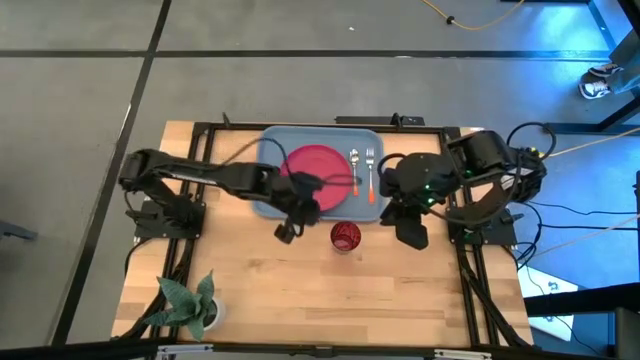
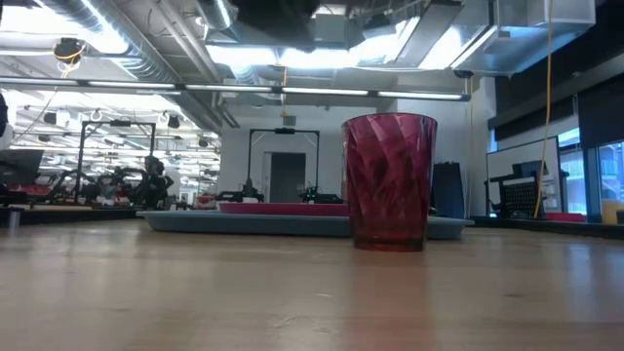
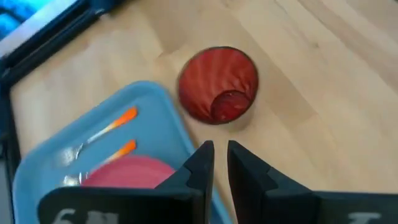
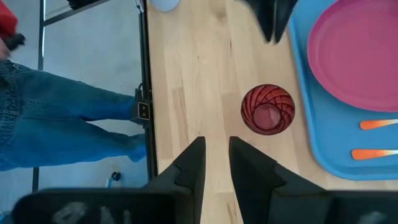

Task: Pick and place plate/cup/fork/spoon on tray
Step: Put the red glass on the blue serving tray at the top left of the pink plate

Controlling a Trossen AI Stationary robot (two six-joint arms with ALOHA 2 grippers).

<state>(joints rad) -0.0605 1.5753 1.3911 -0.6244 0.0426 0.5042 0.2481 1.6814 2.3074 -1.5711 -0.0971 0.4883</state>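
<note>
cup [image 1: 345, 237] is seen upright on bare wood, just off the tray's [image 1: 272, 142] near long rim, roughly mid-table and toward the far edge. it is the only task item not yet on the tray. plate [image 1: 317, 166] is seated in the tray's middle; spoon [image 1: 355, 172] and fork [image 1: 370, 173] are laid side by side on the tray's right part, handles toward the near edge.

handling, judged: cup looks like thin rigid faceted plastic, light, empty, a bit tall for its base, so it is easily tipped by a side knock. walls are likely slick; a grip across the body below the rim, or one finger inside and one outside the wall, is judged safest. only a gentle squeeze is needed.

left gripper [image 3: 221, 163] is held above the tray's near rim, just left of the cup; fingers are drawn close with only a slim gap, nothing is held or touched. the gap reads narrower than the cup, so widening would be needed before any grasp.

right gripper [image 4: 216, 163] is parked over the wood right of the cup, near the tray's right end; fingers likewise nearly together, empty, no contact.

a potted plant [image 1: 190, 305] is seen at the near left corner, well apart. a person's legs in jeans [image 4: 68, 118] are visible beside the table.
</note>
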